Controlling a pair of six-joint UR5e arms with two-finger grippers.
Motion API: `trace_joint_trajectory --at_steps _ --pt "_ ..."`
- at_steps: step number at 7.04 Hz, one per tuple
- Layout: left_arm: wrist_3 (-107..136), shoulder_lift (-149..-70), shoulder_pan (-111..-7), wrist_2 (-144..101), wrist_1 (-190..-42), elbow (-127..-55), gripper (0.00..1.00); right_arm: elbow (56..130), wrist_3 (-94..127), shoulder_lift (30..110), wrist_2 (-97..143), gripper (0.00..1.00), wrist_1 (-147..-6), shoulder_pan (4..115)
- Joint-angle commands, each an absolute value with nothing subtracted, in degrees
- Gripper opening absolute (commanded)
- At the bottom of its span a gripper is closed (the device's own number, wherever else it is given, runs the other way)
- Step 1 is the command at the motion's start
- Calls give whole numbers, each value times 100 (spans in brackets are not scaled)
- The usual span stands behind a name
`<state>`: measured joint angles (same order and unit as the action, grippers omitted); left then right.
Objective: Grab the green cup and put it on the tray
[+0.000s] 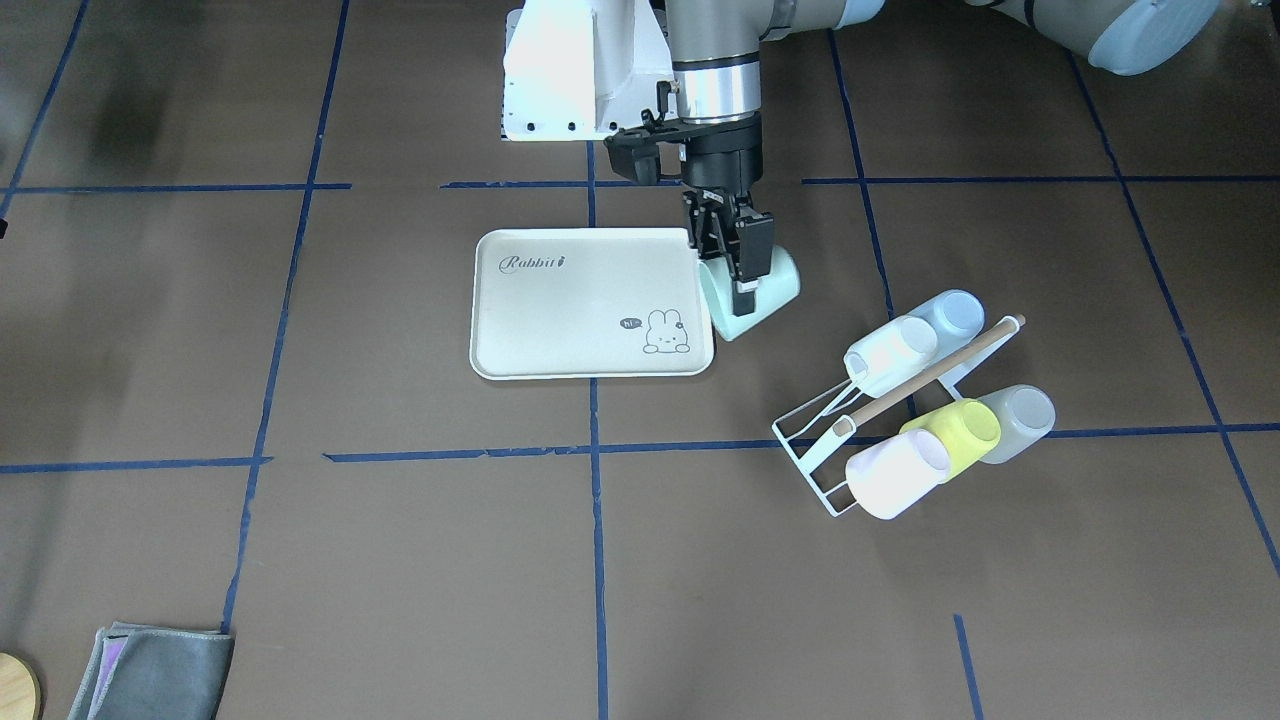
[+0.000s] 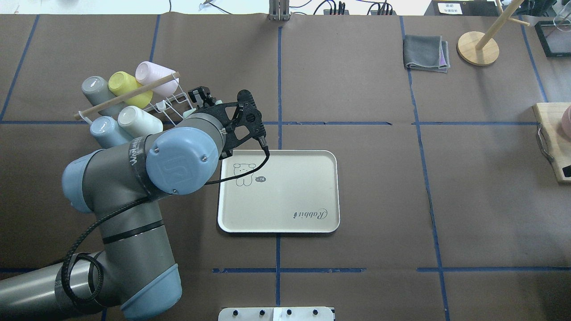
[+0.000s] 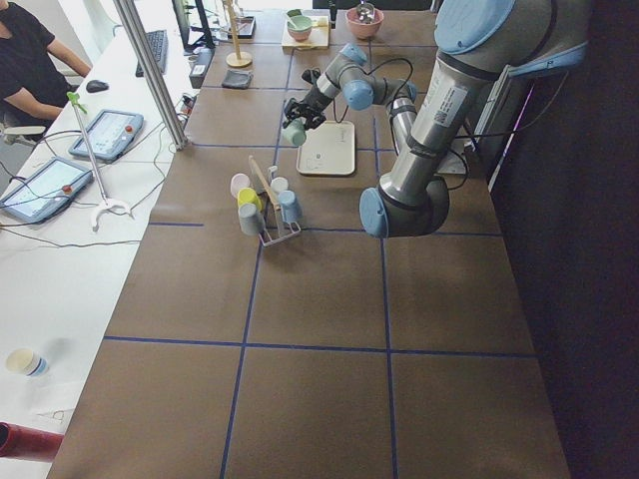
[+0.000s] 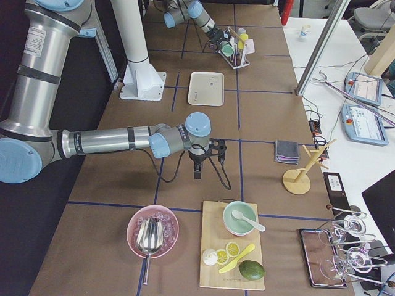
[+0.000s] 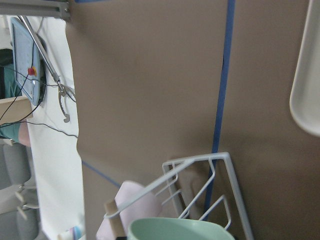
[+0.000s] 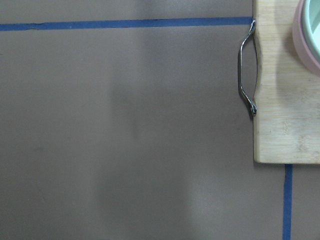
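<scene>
1. Holds the green cup (image 1: 772, 288) in the left gripper (image 1: 738, 285), fingers wide apart around the cup's body.
2. Has the cup tilted rather than upright, raised above the table (image 1: 400, 560).
3. Hangs it near the tray (image 1: 580, 300), by the edge on the robot's left. Not resting on the tray.
4. Shows only a slice of the cup's rim at the bottom of the left wrist view, with a curve of tray rim at the right edge.
5. Farther to the robot's left, well apart from the tray: a white wire rack (image 1: 810, 455) with a wooden bar (image 1: 930, 375).
6. Stowed on the rack, all on their sides: a pale blue cup (image 1: 955, 312), a white cup (image 1: 890, 352), a yellow-green cup (image 1: 965, 430), a grey cup (image 1: 1020, 418) and a pinkish cup (image 1: 895, 472).
7. Points the right gripper (image 4: 197, 168) down over bare table, well apart from the tray. Visible only in a side view, so cannot tell whether open or closed.
8. Looks from the right wrist onto a wooden board (image 6: 285, 125) with a metal handle (image 6: 247, 85).
9. Across the table from the robot: a folded grey cloth (image 2: 426, 53) beside a wooden stand (image 2: 478, 48).
</scene>
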<state>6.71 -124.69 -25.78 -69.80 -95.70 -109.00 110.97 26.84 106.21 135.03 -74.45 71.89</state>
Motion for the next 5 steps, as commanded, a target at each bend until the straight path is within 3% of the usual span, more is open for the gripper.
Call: trace_joint_trajectory --at_steps 1,5 --pt "1798 -12270 -2505 -7084 -12085 -10287 64 11074 2672 10608 13509 100 -7444 7189" --pt "2777 -12340 -2102 -7005 -16273 -8522 64 11074 2672 10591 13500 100 -7444 7189"
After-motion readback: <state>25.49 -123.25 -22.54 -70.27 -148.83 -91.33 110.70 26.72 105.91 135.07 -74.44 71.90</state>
